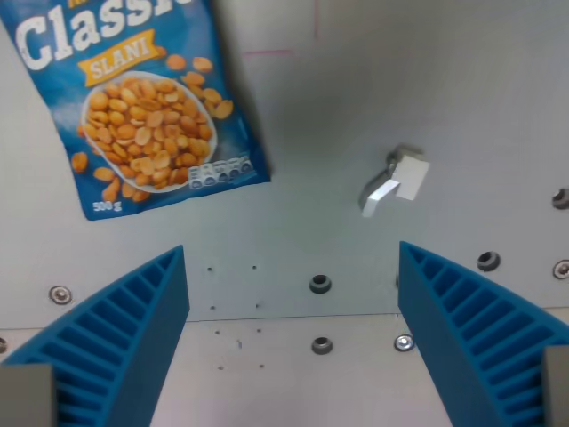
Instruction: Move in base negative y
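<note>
the gripper (pixel 293 347) is seen from just above, looking straight down on a grey table (pixel 462 107). its two blue ribbed fingers (pixel 124 338) rise from the bottom corners of the wrist view, one at the left and one at the right, each slanting inward toward the top. the jaws are spread wide and released: a broad stretch of bare table lies between them, and nothing is held or touched by either finger.

between the fingers a seam (pixel 293 316) is crossed by the view, running left to right, with bolts (pixel 320 285) set just above and below it and more bolts spread toward both edges. a few small dark specks are scattered on the plate near the seam.

farther up, to the wrist view's right, a small white block (pixel 398 181) lies on the table, tilted, well apart from both fingers.

farthest, at the upper left, a blue bag of peanuts (pixel 142 98) lies flat. its long axis is tilted, its bottom edge turned toward the gripper and its top running out of the picture at the upper left. the words "slani" and "500 g" are printed on it. the bag is well apart from the left finger.

faint pink lines (pixel 267 52) are marked on the table near the top edge.

the arm itself is not shown; only the downward pose of the wrist is told by the view.
</note>
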You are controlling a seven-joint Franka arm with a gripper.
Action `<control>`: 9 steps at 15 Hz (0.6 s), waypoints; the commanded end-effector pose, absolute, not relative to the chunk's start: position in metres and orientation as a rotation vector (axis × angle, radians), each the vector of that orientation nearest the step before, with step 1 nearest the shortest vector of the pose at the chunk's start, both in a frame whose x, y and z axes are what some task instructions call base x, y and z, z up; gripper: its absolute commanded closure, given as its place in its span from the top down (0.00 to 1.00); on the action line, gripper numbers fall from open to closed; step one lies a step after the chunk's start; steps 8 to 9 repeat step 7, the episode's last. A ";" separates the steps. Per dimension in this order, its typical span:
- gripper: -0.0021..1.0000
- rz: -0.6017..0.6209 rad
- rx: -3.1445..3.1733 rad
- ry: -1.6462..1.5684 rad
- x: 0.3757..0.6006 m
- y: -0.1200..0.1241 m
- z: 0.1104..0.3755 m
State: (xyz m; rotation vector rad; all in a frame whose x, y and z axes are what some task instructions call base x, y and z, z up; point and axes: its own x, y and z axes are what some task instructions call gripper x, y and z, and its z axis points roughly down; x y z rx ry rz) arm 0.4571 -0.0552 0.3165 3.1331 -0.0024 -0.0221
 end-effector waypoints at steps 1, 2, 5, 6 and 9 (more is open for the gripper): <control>1.00 -0.011 3.138 0.023 0.460 -0.070 0.319; 1.00 -0.011 3.138 0.023 0.460 -0.075 0.319; 1.00 -0.011 3.138 0.023 0.460 -0.090 0.318; 1.00 -0.011 3.138 0.023 0.460 -0.095 0.318; 1.00 -0.011 3.138 0.023 0.461 -0.100 0.318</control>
